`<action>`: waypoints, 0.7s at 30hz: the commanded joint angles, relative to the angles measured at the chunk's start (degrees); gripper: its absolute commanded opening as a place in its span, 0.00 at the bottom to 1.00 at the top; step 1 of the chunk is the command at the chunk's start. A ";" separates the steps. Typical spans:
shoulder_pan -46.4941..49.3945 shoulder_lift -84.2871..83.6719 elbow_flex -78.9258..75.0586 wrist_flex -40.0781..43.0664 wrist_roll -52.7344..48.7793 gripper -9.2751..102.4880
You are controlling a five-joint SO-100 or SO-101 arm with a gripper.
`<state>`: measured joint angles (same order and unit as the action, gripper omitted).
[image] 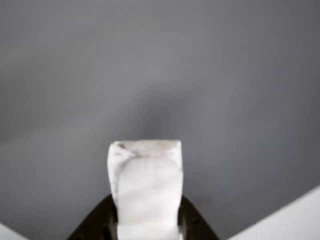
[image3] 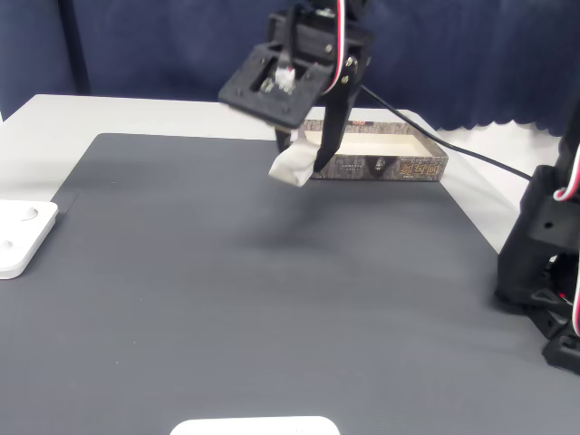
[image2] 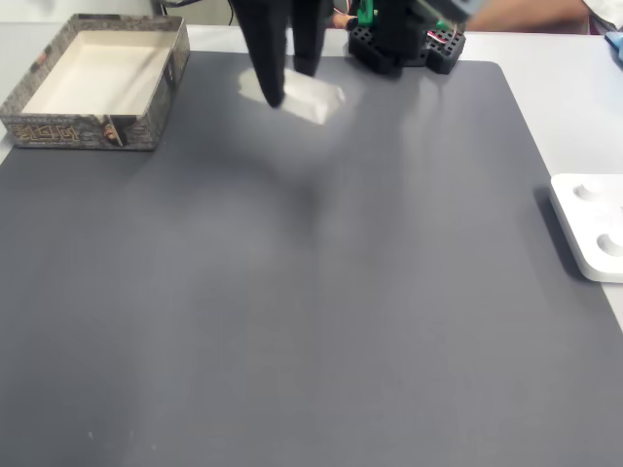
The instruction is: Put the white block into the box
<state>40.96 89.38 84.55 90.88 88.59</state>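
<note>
The white block point(image: 145, 187) stands out from the black gripper point(image: 145, 220) at the bottom of the other view, held up above the grey mat. In a fixed view the block point(image2: 310, 96) hangs in the air with the dark fingers point(image2: 268, 58) shut on it, to the right of the box point(image2: 92, 131). Seen in another fixed view, the gripper point(image3: 304, 156) grips the block point(image3: 292, 169) well above the mat, in front of the box point(image3: 390, 166), which lies at the mat's far edge with its cream inside showing.
A dark grey mat point(image2: 311, 292) covers the table. A flat white plastic device point(image2: 592, 224) lies at the mat's right edge in a fixed view, and at the left edge point(image3: 20, 237) in another. The arm's black base point(image2: 404, 44) stands at the far edge. In another fixed view the same black arm base point(image3: 548, 263) stands at the right.
</note>
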 commanded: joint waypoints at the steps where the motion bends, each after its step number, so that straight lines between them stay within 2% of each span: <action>1: 6.42 5.01 -1.41 0.79 -4.04 0.07; 5: 12.83 5.10 -0.53 0.97 -10.37 0.07; 10: 22.24 3.43 -1.93 2.20 -10.11 0.07; 21: 37.62 -5.98 -14.77 2.11 -0.62 0.07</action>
<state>74.44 83.94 76.82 92.81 86.13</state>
